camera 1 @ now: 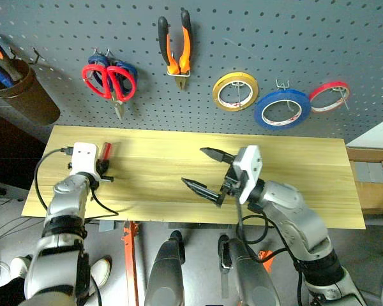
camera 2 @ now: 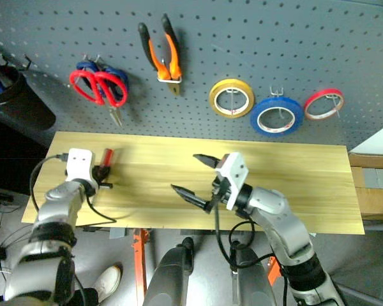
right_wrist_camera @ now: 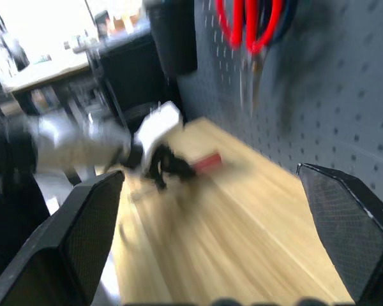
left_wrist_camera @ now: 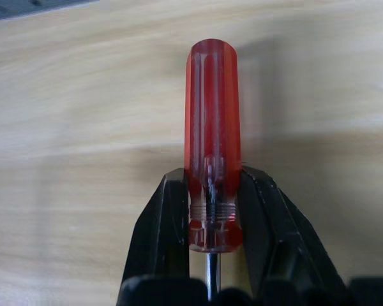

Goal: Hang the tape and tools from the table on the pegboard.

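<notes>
On the left of the table [camera 1: 287, 178] lies the screwdriver [left_wrist_camera: 214, 127] with its clear red handle. My left gripper [left_wrist_camera: 214, 191] is shut on the handle's shaft end, both black fingers [left_wrist_camera: 163, 223] pressed against its sides. My right gripper [camera 1: 195, 167] hangs open over the middle of the table with nothing in it. On the pegboard [camera 1: 274, 38] hang the blue tape [camera 1: 262, 113], the orange-and-black pliers [camera 1: 174, 64] and the red-handled scissors [camera 1: 112, 86].
A yellow roll [camera 1: 218, 89] and a thin red roll [camera 1: 320, 90] hang on either side of the blue tape. Blue-handled scissors [camera 1: 129, 70] hang behind the red ones. A brown cup [camera 1: 25, 95] holding tools hangs at the far left. A cardboard box [camera 1: 370, 185] stands at the table's right end.
</notes>
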Controlling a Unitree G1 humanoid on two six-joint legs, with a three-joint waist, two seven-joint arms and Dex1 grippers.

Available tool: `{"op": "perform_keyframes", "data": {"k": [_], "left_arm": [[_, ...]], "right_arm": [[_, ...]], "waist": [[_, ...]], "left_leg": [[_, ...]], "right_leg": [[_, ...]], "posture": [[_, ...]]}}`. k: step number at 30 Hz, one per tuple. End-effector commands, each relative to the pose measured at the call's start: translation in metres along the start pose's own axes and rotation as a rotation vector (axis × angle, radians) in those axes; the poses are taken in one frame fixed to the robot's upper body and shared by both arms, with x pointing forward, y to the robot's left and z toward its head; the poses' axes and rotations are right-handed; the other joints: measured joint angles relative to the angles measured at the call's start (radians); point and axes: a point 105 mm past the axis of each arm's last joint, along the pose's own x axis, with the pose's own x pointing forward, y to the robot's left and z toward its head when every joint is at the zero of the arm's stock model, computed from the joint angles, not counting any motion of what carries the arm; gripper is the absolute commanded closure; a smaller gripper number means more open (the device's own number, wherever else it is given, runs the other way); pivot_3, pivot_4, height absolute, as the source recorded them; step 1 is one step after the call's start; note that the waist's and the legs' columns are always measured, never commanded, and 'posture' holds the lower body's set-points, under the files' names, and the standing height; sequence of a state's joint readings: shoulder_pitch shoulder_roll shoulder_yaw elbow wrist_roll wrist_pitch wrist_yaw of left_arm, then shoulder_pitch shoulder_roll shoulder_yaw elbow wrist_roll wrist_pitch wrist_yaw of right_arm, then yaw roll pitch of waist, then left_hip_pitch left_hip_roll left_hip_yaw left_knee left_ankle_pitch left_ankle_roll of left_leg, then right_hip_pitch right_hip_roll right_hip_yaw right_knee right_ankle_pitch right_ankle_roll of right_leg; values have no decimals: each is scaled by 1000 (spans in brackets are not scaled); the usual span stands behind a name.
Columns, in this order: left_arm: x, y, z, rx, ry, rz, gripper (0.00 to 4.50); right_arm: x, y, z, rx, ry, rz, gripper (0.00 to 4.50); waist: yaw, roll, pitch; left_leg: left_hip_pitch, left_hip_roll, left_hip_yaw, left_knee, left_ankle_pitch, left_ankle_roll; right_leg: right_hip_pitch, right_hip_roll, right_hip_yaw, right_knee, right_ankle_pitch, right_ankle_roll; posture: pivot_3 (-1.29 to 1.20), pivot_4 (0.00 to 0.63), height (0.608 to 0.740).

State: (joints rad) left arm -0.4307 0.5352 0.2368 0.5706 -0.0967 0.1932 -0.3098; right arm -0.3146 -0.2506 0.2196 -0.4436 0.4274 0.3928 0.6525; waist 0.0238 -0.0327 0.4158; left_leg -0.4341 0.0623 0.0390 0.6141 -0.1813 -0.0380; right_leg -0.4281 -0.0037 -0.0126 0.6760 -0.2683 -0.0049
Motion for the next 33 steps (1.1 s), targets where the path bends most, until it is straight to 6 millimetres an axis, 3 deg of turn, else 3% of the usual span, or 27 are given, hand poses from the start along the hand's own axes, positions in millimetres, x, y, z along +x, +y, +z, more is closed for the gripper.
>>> {"op": "perform_keyframes", "data": {"k": [1, 3, 5, 9, 12, 16, 27, 33], "left_arm": [[-40, -37, -1, -43, -78, -36, 3770], [-65, -59, -1, -83, -98, -54, 3770], [-78, -66, 3, -83, -113, -39, 3770], [-102, -78, 41, 33, -265, -16, 3770], [-125, -69, 76, 157, -439, 83, 3770], [-146, -41, 133, 266, -673, 281, 3770], [-106, 18, 249, 165, -962, 470, 3770], [-79, 30, 278, 84, -1021, 467, 3770]], "right_arm": [[-14, 6, 20, 11, -73, 20, 0], [-20, 7, 25, 26, -100, 24, 0], [-21, 7, 29, 45, -129, 30, 0], [-18, 5, 43, 55, -201, 12, 0], [-14, 0, 47, 44, -238, -20, 0], [-7, -2, 57, 42, -305, -50, 0], [18, -16, 63, 16, -350, -108, 0], [22, -20, 63, 17, -361, -133, 0]], "waist": [[2, -1, -1], [3, -1, -2], [6, -3, -3], [20, -5, -9], [25, -7, -33], [32, -9, -59], [55, -21, -103], [55, -23, -104]], "left_leg": [[0, 0, 0, -1, 0, -1], [0, 0, -1, -3, -1, -2], [-1, 0, -2, -3, -2, -3], [-2, 1, -9, -4, 0, -6], [-2, 0, -6, -4, 1, -5], [-2, 0, -6, -5, 1, -5], [-2, 0, -7, -3, 2, -6], [-2, 0, -7, -3, 4, -9]], "right_leg": [[0, 0, 0, 0, 0, 0], [0, 0, -1, -3, -1, 1], [0, 0, -2, -3, -3, 3], [0, 4, -6, -2, -4, 4], [0, 4, -4, -3, -4, 4], [0, 4, -4, -4, -4, 4], [2, 5, -9, -2, -3, 4], [2, 5, -11, 0, 0, -3]], "posture": [[121, 400, 740], [131, 377, 740], [138, 359, 740], [165, 307, 740], [177, 268, 740], [189, 238, 740], [169, 208, 740], [163, 209, 740]]}}
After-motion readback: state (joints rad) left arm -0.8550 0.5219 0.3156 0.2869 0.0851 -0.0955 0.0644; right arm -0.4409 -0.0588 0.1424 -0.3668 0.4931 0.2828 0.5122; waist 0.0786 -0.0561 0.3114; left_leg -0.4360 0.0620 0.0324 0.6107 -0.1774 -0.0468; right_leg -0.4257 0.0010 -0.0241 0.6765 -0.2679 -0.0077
